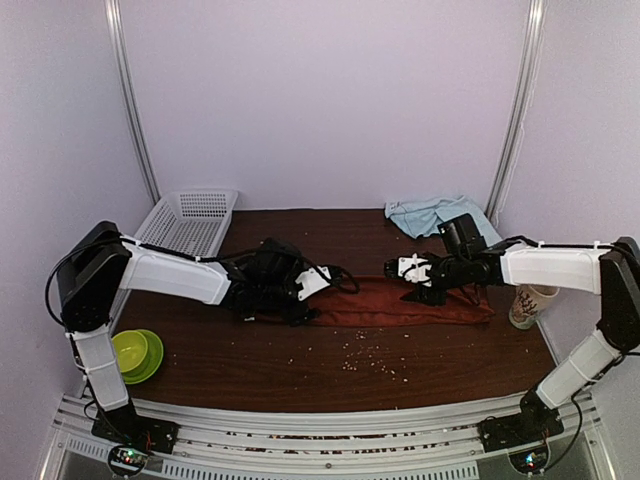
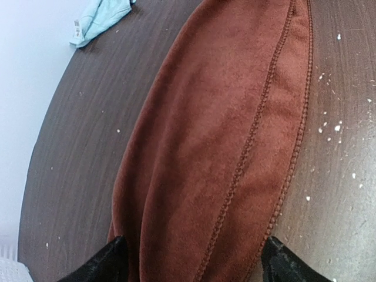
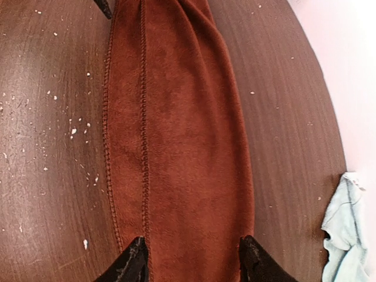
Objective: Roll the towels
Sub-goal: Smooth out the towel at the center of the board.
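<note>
- Jaws spread on left gripper [image 2: 194, 249] and right gripper [image 3: 192, 247], each straddling the red towel [image 1: 385, 305] (mid-frame, flat).
- We see neither rolled yet; blue towel [image 1: 425, 213] lies bunched, upper right.

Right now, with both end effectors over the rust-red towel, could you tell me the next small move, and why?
Probably close the left end effector on the end of the rust-red towel to start a roll. It lies as a flat folded strip, unrolled, and the right end effector stands open astride it too.
</note>
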Robot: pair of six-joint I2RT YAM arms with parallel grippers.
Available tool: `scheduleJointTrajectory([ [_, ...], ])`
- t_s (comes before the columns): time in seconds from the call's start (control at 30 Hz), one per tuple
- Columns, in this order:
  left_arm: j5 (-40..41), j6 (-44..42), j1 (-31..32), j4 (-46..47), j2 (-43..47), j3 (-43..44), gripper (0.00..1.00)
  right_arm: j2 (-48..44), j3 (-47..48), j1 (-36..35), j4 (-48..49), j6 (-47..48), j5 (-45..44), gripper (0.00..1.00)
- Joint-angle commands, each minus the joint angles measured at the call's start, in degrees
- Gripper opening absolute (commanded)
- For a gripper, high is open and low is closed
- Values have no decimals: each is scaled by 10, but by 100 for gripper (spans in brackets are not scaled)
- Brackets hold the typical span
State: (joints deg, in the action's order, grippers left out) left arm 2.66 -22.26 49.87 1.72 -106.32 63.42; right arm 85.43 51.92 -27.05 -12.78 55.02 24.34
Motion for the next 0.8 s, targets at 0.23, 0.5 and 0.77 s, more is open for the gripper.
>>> scheduleJointTrajectory([
  [0.23,0,-7,-11,77,-1,-1,84,99,17,-78,69,-87,-105,48],
  [0.5,41,67,-39,99,69,-64,92,153,37,-122,92,-113,-165,43],
  [0.77,43,108,-67,107,94,-99,93,181,42,-144,113,-132,-212,36],
])
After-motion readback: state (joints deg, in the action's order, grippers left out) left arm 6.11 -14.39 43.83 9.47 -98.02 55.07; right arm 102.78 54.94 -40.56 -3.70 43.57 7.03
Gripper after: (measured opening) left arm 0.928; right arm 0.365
